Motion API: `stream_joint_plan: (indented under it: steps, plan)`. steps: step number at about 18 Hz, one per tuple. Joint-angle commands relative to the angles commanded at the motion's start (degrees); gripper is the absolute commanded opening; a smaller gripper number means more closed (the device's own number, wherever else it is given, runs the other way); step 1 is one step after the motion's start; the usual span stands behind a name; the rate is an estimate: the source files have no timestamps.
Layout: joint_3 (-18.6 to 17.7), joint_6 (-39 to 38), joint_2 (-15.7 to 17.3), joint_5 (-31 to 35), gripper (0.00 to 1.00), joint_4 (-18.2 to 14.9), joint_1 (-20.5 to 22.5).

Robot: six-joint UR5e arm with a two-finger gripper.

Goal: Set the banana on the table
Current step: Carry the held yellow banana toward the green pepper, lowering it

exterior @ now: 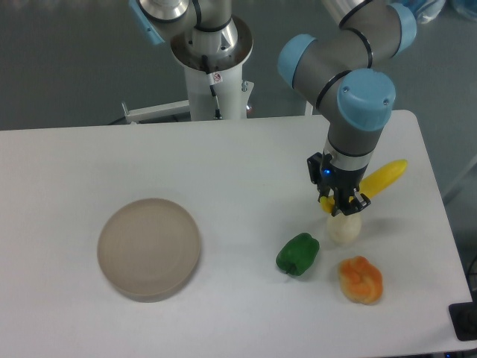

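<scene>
Yellow banana (384,179) seemingly clamped in closed jaws (344,208), above table (223,164).

plate (149,248) sits left on the table (246,164), green pepper (298,253) right of it, orange pepper (361,280) further right, banana (384,177) behind those

Floor (67,60): dark grey, matte, fills the upper part of the view behind the work surface; no markings seen.
Frame (153,112): white metal bar low on the floor, running left from behind the far edge of the work surface.
Right margin (460,149): strip of the same grey floor, crossed by a thin pale diagonal bar.
Dark object (463,321): black, at the lower right edge; cut off, identity unclear.
Light: even, soft, shadows faint.
</scene>
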Motion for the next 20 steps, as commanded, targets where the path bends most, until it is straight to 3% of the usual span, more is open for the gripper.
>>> stream_joint_plan:
  steps: [6,11,15,20]
  plan:
    - [-2.5,-0.2,0.4,2.6,0.00,0.0,-0.5]
    - [-9.0,0.8,3.4,3.0,0.00,0.6,-0.3]
    - [-7.8,-1.7,1.6,3.3,0.00,5.0,-2.2]
    - [-12.7,-10.4,3.5,3.0,0.00,8.1,-6.1]
